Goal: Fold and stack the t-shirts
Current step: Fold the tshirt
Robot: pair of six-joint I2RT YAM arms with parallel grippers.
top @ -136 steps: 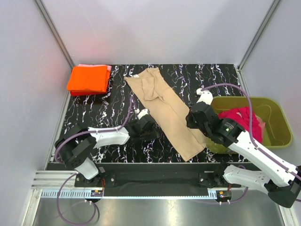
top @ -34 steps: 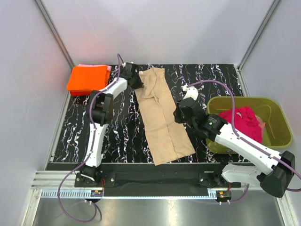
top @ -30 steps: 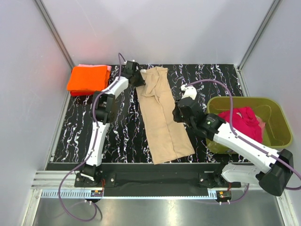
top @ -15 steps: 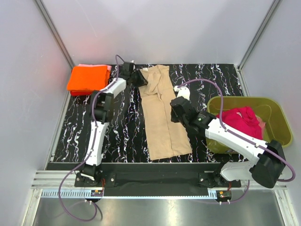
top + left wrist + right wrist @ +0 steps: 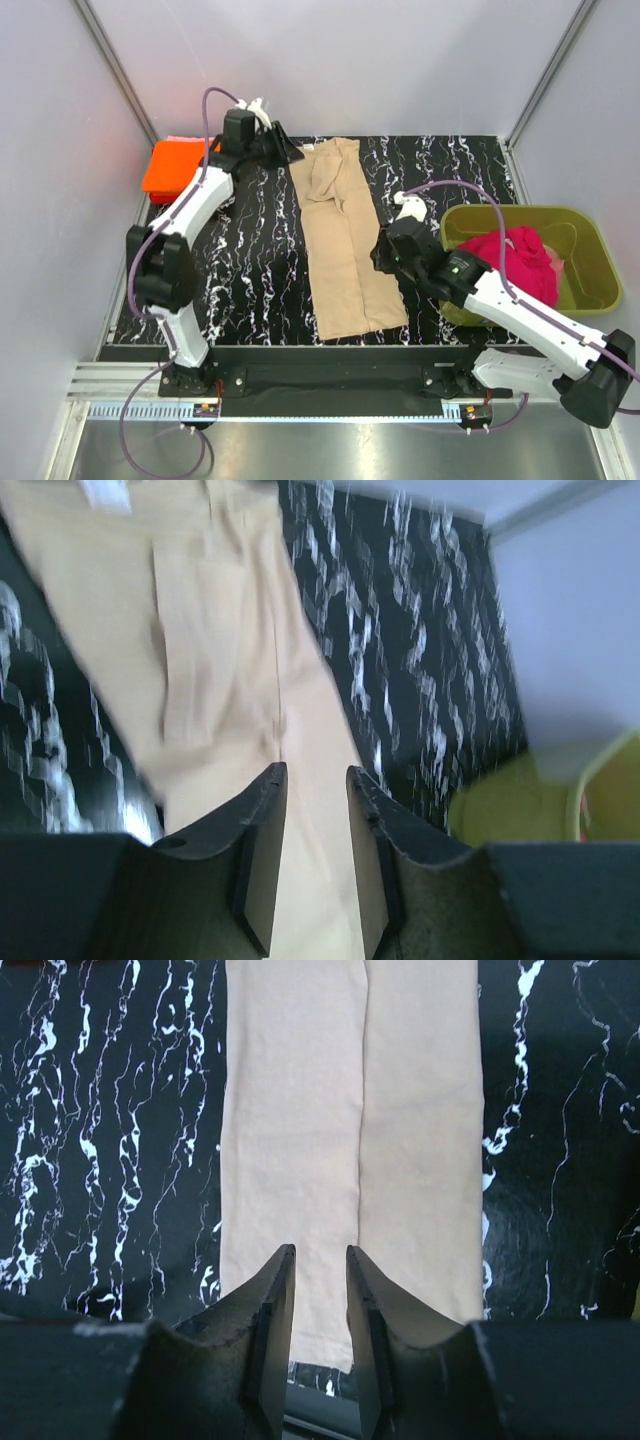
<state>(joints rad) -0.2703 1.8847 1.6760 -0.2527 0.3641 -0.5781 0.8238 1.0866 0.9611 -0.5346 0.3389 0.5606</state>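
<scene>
Tan t-shirt point(image 5: 345, 240) laid as a long narrow strip in the middle of the table point(image 5: 450, 170), just released.
The left gripper point(image 5: 315, 775) and right gripper point(image 5: 320, 1255) have been lifted off it, jaws narrowly parted and empty; the left is drawn back near the orange stack point(image 5: 175, 168). Crosswise folding is judged to remain.

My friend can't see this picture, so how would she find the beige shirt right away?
On the black marbled table, the beige shirt lies down the middle as one long, flat strip. The orange shirt is folded in the far left corner and the magenta shirt is bunched in the green tub, so only the beige one is stretched out.
</scene>
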